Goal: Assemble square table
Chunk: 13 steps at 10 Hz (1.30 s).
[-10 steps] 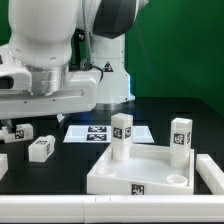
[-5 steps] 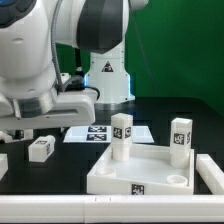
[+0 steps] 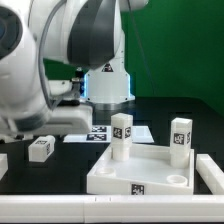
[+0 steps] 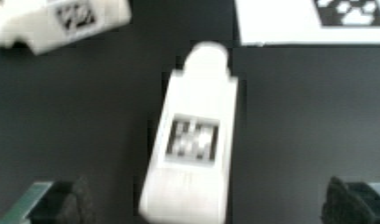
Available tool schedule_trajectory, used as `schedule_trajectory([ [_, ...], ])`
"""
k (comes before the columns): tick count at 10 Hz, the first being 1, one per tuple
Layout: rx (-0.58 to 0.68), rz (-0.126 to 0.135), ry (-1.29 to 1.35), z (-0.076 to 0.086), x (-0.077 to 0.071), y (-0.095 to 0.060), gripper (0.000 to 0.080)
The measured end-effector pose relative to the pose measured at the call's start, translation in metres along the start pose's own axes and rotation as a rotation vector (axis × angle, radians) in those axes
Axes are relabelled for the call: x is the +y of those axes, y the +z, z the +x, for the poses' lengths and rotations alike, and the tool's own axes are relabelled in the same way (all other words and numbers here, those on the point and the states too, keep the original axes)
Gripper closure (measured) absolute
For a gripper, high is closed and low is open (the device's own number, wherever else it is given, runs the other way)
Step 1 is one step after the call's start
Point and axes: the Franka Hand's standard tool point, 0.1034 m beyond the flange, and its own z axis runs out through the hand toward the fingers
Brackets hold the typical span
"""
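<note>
The white square tabletop (image 3: 120, 172) lies at the exterior view's right. Two tagged white legs stand upright on it, one at its far left corner (image 3: 121, 136) and one at its far right corner (image 3: 180, 138). A loose leg (image 3: 40, 149) lies on the black table to its left. In the wrist view a tagged white leg (image 4: 199, 130) lies lengthwise between my gripper's (image 4: 205, 205) dark fingers (image 4: 50, 203), which stand wide apart on either side without touching it. Another loose leg (image 4: 54, 25) lies beyond it. In the exterior view my gripper is hidden behind the arm.
The marker board (image 3: 95, 133) lies flat behind the tabletop and shows in the wrist view (image 4: 320, 22). A white bar (image 3: 100, 210) runs along the front edge and another stands at the right (image 3: 210, 172). The arm's bulk (image 3: 50, 70) fills the exterior view's left. A white part (image 3: 2, 164) sits at the far left edge.
The arm has swung down and toward the camera, filling more of the exterior view's left and hiding the loose leg at the back left. The tabletop and its legs have not moved.
</note>
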Motion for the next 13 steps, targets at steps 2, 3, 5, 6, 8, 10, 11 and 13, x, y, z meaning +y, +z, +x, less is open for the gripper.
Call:
schedule_trajectory([
  [2, 0.002, -0.001, -0.006, 0.0, -0.002, 0.0, 0.015],
  [3, -0.028, 0.017, 0.019, -0.004, -0.001, 0.006, 0.015],
  [5, -0.125, 0.038, 0.09, -0.001, 0.012, 0.019, 0.015],
  [6, -0.149, 0.051, 0.137, -0.001, 0.008, 0.027, 0.015],
  [8, -0.162, 0.058, 0.138, 0.0, 0.006, 0.034, 0.015],
  [10, -0.163, 0.058, 0.137, 0.0, 0.005, 0.035, 0.017],
  [11, -0.163, 0.058, 0.137, 0.0, 0.005, 0.035, 0.0334],
  [13, -0.164, 0.058, 0.136, 0.0, 0.005, 0.035, 0.0519],
])
